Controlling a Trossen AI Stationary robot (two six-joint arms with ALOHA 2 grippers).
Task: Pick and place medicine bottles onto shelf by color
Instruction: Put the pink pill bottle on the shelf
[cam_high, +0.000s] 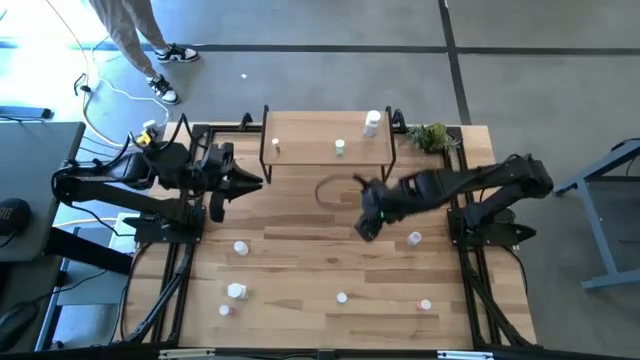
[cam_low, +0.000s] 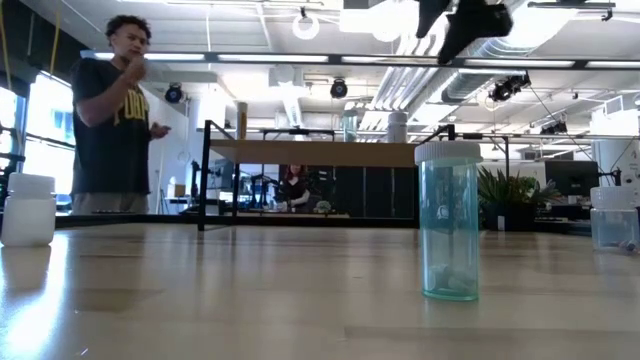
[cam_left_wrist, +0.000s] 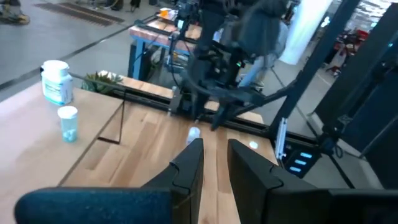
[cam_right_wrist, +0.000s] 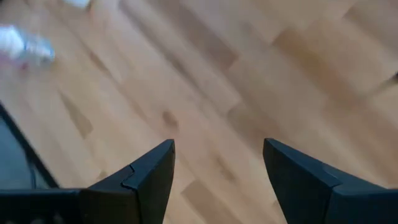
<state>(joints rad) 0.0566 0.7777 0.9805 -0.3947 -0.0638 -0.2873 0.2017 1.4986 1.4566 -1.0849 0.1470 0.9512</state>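
Observation:
The shelf (cam_high: 310, 135), a light-wood board on black legs, stands at the table's far middle. On it stand a larger white bottle (cam_high: 372, 122) and two small ones (cam_high: 340, 148) (cam_high: 275, 146). Several small medicine bottles stand loose on the tabletop, among them one (cam_high: 414, 238) beside my right gripper and others near the front (cam_high: 342, 297) (cam_high: 236, 291). My left gripper (cam_high: 255, 183) hovers left of the shelf, its fingers (cam_left_wrist: 214, 165) a narrow gap apart with nothing between them. My right gripper (cam_high: 365, 230) hangs over the table's middle, wide open (cam_right_wrist: 217, 168) and empty.
A potted plant (cam_high: 432, 135) sits at the far right corner. A dark cable loop (cam_high: 335, 190) sticks out from my right wrist. A teal bottle (cam_low: 448, 220) stands close to the low camera. A person (cam_low: 115, 110) stands beyond the far edge.

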